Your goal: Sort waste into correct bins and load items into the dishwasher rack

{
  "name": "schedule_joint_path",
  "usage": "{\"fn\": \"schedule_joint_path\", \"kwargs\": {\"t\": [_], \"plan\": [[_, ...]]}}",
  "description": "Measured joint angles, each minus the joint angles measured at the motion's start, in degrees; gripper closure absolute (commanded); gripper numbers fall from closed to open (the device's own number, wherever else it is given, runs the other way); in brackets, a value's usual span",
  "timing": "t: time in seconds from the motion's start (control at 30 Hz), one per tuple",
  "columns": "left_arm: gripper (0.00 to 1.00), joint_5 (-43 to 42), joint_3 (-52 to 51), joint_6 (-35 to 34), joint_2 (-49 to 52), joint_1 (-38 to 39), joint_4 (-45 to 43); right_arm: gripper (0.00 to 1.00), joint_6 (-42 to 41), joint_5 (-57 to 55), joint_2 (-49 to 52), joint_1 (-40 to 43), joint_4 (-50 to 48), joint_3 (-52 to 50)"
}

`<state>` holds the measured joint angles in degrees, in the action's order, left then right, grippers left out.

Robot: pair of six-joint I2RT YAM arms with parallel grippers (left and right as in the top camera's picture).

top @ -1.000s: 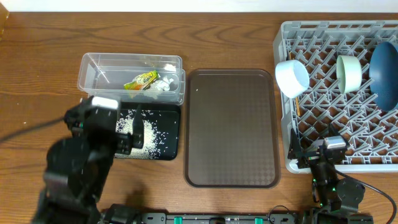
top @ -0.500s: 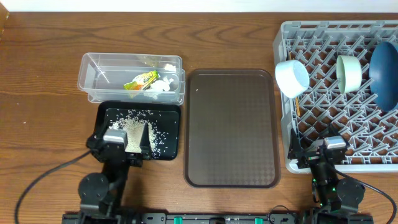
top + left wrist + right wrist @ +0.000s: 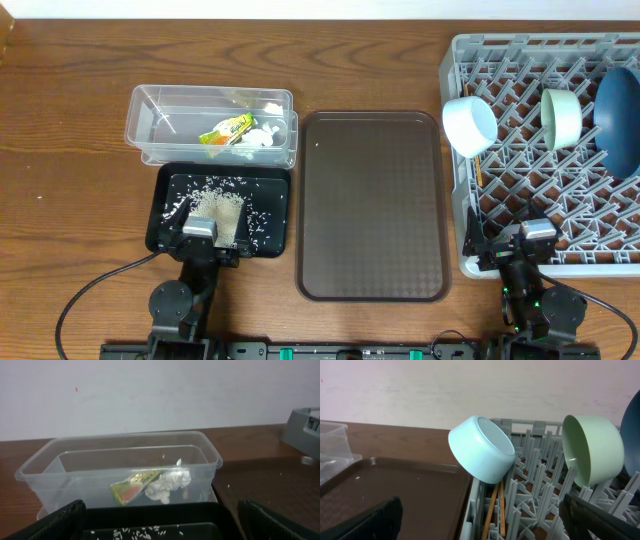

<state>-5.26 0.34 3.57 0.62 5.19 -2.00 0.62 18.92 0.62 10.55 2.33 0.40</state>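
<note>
Left hand point(image 3: 212, 238) and right hand point(image 3: 522, 245) hover open and empty over the tray and the rack's near end; with rice point(image 3: 218, 208) in the black tray point(image 3: 275, 180), wrapper point(image 3: 226, 128) and tissue point(image 3: 258, 138) in the tub point(image 3: 145, 120) beyond, and white bowl point(image 3: 468, 124) and green bowl point(image 3: 560, 116) in the rack point(image 3: 455, 60), any retreat should nudge neither tray nor rack.

In clear tub point(image 3: 65, 485): wrapper point(image 3: 134, 485) + tissue wad point(image 3: 167, 485).
</note>
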Motion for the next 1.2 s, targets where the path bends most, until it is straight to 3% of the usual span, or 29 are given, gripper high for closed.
{"fn": "schedule_joint_path", "kwargs": {"t": [1.2], "plan": [[0.02, 0.7, 0.4, -0.4, 0.0, -0.2, 3.1, 0.01, 0.0, 0.0, 0.0, 0.0, 0.0, 0.0]]}}
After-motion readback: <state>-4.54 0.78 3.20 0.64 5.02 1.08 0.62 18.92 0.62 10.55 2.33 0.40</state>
